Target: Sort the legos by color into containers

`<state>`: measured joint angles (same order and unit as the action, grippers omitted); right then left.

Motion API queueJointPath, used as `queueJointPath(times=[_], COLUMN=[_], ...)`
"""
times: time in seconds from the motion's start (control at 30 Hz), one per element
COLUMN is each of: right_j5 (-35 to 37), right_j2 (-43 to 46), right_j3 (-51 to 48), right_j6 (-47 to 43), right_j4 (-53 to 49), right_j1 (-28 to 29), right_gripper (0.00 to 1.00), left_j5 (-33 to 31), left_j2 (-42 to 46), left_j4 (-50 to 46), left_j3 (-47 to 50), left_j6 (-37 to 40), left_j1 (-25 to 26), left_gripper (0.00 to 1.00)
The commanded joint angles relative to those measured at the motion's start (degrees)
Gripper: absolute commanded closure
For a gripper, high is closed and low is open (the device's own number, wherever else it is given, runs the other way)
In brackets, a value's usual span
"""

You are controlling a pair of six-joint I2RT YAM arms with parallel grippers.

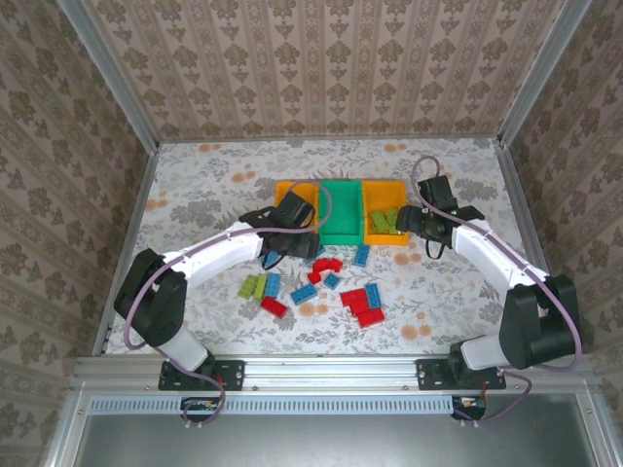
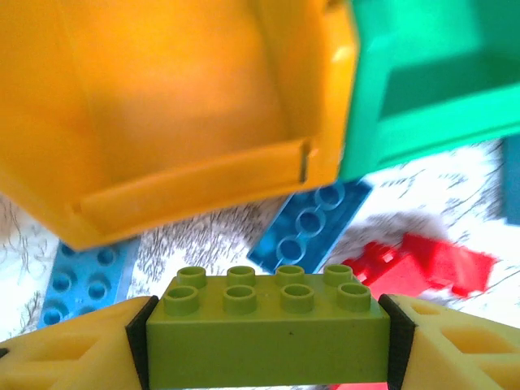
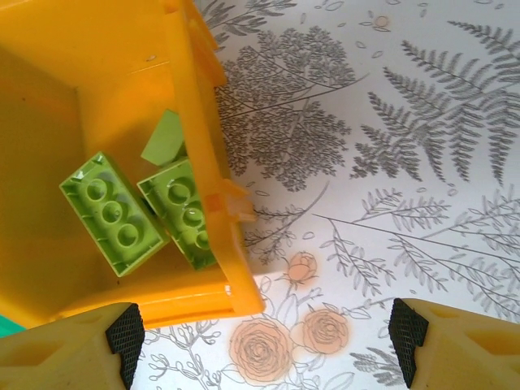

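One lime brick [image 2: 264, 323] clamped in left tool [image 2: 264, 340], apparently near orange bin [image 2: 162, 122]

A white tablecloth [image 1: 214, 175] printed with grey ferns and small orange roses covers the table. In the right wrist view two roses [image 3: 260, 349] sit near the bottom edge, with fern fronds [image 3: 455, 106] above them. Walls [image 1: 321, 68] papered in a beige damask pattern close three sides, with slanting aluminium posts [image 1: 109, 78] at the back corners, and an aluminium rail [image 1: 331, 371] runs along the near edge.
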<state>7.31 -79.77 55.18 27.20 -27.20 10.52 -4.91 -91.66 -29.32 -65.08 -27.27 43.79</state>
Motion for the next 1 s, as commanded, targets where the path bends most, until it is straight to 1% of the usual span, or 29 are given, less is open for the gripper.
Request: queueJointPath(times=[0.0, 0.1, 0.27, 0.37, 0.57, 0.67, 0.87, 0.97], right_j5=[0.54, -0.39, -2.24, -3.25, -5.24, -5.90, -6.21, -7.27], right_j2=[3.46, 5.04, 6.81, 7.58, 10.61, 11.84, 14.82, 16.10], right_j3=[-2.00, -3.50, -6.05, -7.71, -12.29, -14.13, -17.33, -18.54], right_j6=[1.40, 2.45, 3.67, 4.63, 6.61, 7.31, 9.14, 9.41], right_j4=[-0.36, 0.00, -0.16, -0.61, -0.13, -0.48, -0.49, 0.01], right_j1=[-1.49, -2.51, -2.88, -2.88, -2.79, -2.65, -2.53, -2.29], right_gripper=[0.17, 0.17, 0.17, 0.18, 0.18, 0.18, 0.18, 0.17], left_j5=[2.91, 8.41, 18.70, 22.86, 27.64, 29.06, 30.66, 30.74], left_j2=[1.42, -0.82, -8.06, -12.64, -22.34, -26.51, -32.24, -33.71], left_j4=[1.73, 5.83, 11.30, 13.46, 12.69, 11.75, 10.89, 10.29], left_j3=[-4.19, -8.42, -16.83, -21.98, -33.26, -38.07, -43.73, -44.95], left_j6=[1.41, 1.83, 1.98, 1.25, 2.00, 1.61, -0.11, -1.40], left_j1=[-0.30, -0.26, 0.15, 0.71, 1.73, 1.75, 1.73, 1.66], left_gripper=[0.31, 0.31, 0.31, 0.32, 0.32, 0.32, 0.31, 0.27])
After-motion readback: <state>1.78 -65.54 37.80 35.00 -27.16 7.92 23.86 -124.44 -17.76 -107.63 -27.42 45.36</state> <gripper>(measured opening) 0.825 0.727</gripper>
